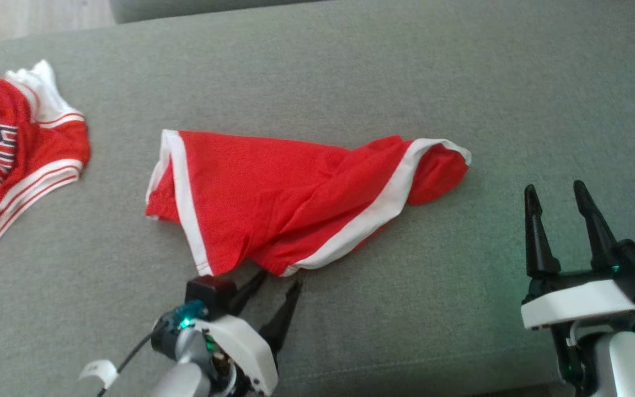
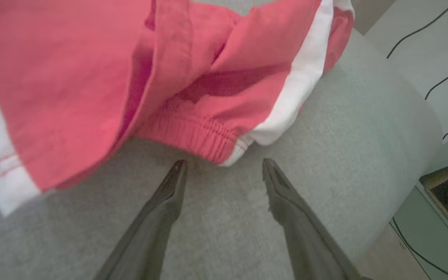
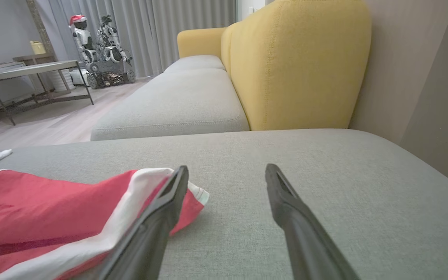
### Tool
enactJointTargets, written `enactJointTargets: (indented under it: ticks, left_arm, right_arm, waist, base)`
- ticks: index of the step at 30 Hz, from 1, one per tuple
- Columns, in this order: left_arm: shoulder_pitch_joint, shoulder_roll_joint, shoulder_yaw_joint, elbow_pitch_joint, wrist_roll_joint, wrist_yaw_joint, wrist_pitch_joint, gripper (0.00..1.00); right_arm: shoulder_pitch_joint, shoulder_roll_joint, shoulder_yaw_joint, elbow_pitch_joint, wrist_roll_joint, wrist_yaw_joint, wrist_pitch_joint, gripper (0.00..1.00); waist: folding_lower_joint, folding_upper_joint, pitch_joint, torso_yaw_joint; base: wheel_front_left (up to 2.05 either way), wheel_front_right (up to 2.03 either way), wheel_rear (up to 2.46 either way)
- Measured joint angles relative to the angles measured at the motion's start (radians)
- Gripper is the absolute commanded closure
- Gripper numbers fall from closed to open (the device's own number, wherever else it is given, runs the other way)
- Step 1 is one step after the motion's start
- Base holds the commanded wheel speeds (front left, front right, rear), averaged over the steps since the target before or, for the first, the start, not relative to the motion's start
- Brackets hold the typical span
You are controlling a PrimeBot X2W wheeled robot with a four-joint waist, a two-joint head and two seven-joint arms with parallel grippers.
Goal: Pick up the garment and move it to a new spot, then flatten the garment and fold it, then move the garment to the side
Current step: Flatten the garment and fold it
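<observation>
Jaws are being held wide and empty on the left gripper (image 1: 279,280) and the right gripper (image 1: 554,188). Just ahead of the left tips, red shorts (image 1: 273,193) are being shown; bare grey cushion (image 1: 460,275) is being left around the right. Farther left, a jersey (image 1: 14,154) is being cropped by the frame.

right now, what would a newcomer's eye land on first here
The red shorts with white stripes, crumpled mid-cushion on the grey sofa. Next, the left gripper, open, its tips just short of the shorts' near edge, and a red and white jersey bunched at the far left.
</observation>
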Motion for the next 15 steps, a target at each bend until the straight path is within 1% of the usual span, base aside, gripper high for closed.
enactJointTargets:
  ticks: [5, 7, 8, 9, 10, 15]
  left_arm:
    - [-0.051, -0.006, 0.007, 0.035, -0.008, -0.001, -0.066, 0.00]
    - [-0.061, -0.007, 0.007, 0.038, -0.012, -0.016, -0.078, 0.01]
    - [-0.062, -0.007, 0.006, 0.039, -0.018, -0.018, -0.083, 0.53]
    - [-0.062, -0.006, 0.005, 0.041, -0.019, -0.018, -0.084, 0.96]
    - [-0.062, -0.005, 0.005, 0.045, -0.019, -0.023, -0.085, 1.00]
    - [-0.066, 0.000, 0.002, 0.052, -0.029, -0.034, -0.094, 1.00]
  right_arm:
    - [-0.001, 0.000, -0.007, 0.001, 0.000, 0.000, -0.009, 0.00]
    - [-0.007, 0.000, -0.007, 0.003, 0.000, 0.000, -0.009, 0.00]
    - [-0.013, 0.000, -0.009, 0.004, 0.000, 0.000, -0.009, 0.00]
    - [-0.019, 0.000, -0.011, 0.004, 0.000, 0.000, -0.009, 0.00]
    - [-0.025, 0.000, -0.012, 0.004, 0.000, 0.000, -0.010, 0.00]
    - [-0.058, 0.000, -0.006, 0.036, 0.000, 0.000, -0.010, 0.00]
  waist:
    - [0.0000, 0.0000, 0.028, -0.024]
    - [-0.0001, 0.0000, 0.033, -0.028]
    - [-0.0001, 0.0000, 0.035, -0.029]
    - [-0.0001, 0.0000, 0.036, -0.028]
    - [-0.0001, 0.0000, 0.037, -0.027]
    - [-0.0001, 0.0000, 0.044, -0.012]
  base:
    - [0.00, 0.00, 0.00]
    - [0.00, 0.00, 0.00]
    - [0.00, 0.00, 0.00]
    - [0.00, 0.00, 0.00]
    - [0.00, 0.00, 0.00]
    - [0.00, 0.00, 0.00]
